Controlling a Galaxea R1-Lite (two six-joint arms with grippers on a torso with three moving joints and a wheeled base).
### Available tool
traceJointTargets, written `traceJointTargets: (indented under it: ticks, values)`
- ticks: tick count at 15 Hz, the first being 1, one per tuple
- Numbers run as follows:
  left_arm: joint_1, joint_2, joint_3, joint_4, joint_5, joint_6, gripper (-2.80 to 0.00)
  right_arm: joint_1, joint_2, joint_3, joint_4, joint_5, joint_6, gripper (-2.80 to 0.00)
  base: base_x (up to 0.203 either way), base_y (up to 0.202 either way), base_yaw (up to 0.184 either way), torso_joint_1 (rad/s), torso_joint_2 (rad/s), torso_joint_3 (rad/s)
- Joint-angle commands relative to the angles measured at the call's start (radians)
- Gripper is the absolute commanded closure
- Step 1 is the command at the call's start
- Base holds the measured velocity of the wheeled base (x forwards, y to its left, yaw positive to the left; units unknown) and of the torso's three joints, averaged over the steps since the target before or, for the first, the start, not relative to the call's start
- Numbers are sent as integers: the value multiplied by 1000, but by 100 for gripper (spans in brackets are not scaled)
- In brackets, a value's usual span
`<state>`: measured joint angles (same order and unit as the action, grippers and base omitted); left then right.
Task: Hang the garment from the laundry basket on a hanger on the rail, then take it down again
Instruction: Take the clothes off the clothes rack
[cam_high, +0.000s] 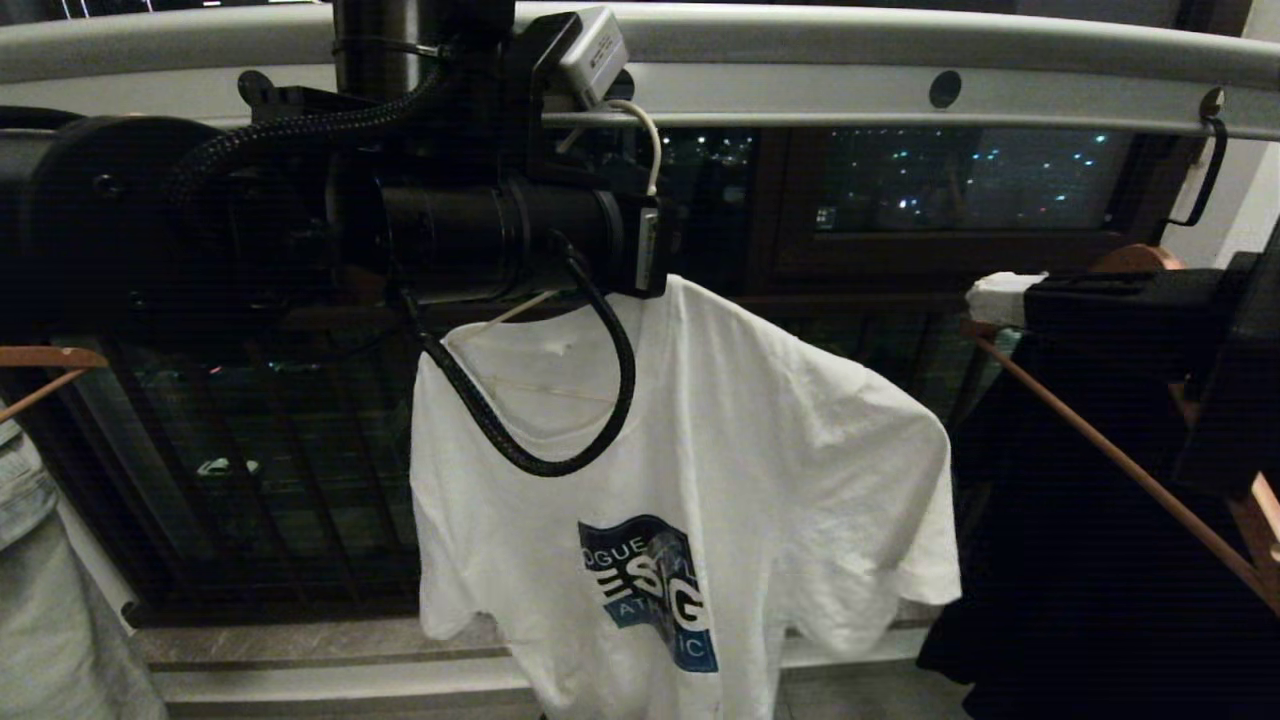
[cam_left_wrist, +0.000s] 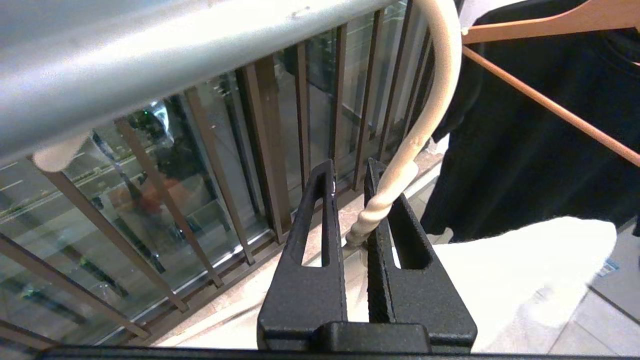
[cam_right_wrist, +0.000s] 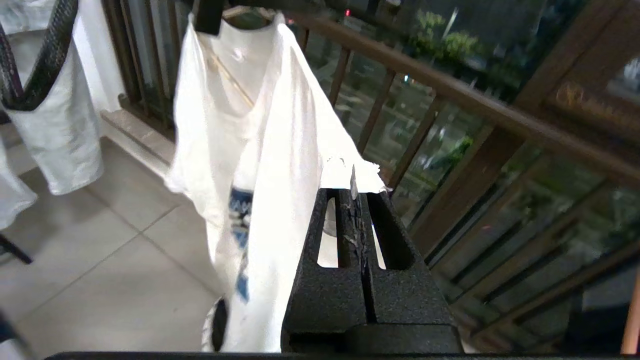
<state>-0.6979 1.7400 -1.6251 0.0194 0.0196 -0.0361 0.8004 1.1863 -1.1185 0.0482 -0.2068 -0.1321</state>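
Grey-metal rail (cam_high: 900, 60) carries the white garment (cam_high: 760, 430), logo lettering partly legible as "OGUE", "SG", on the cream hanger (cam_left_wrist: 440, 75); left pincer (cam_left_wrist: 350, 172) clamped on its twisted neck, right pincer (cam_right_wrist: 354, 192) shut on nothing.

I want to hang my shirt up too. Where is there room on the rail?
The rail is bare between the white T-shirt and the black garment. Above the T-shirt it is crowded: the left gripper is at the hanger neck.
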Motion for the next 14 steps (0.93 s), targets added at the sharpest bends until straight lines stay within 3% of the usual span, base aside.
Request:
traceJointTargets:
  ticks: [1, 5, 7, 8, 11, 14]
  values:
    - [0, 1, -1, 2, 0, -2, 0, 0, -56, 27, 27, -1, 20, 0, 0, 0, 0, 0, 0, 0]
    - [0, 0, -1, 2, 0, -1, 0, 0, -126, 165, 38, -3, 29, 0, 0, 0, 0, 0, 0, 0]
    - [0, -2, -1, 2, 0, -2, 0, -47, -128, 225, 38, -1, 29, 0, 0, 0, 0, 0, 0, 0]
    - [0, -4, -1, 2, 0, -2, 0, -84, -120, 250, 38, 12, 28, -280, 0, 0, 0, 0, 0, 0]
    - [0, -4, -2, 2, 0, -1, 0, -148, -84, 293, 38, 96, 15, -280, 0, 0, 0, 0, 0, 0]
    - [0, -7, -2, 2, 0, -1, 0, -190, -14, 305, 34, 123, -12, -280, 0, 0, 0, 0, 0, 0]
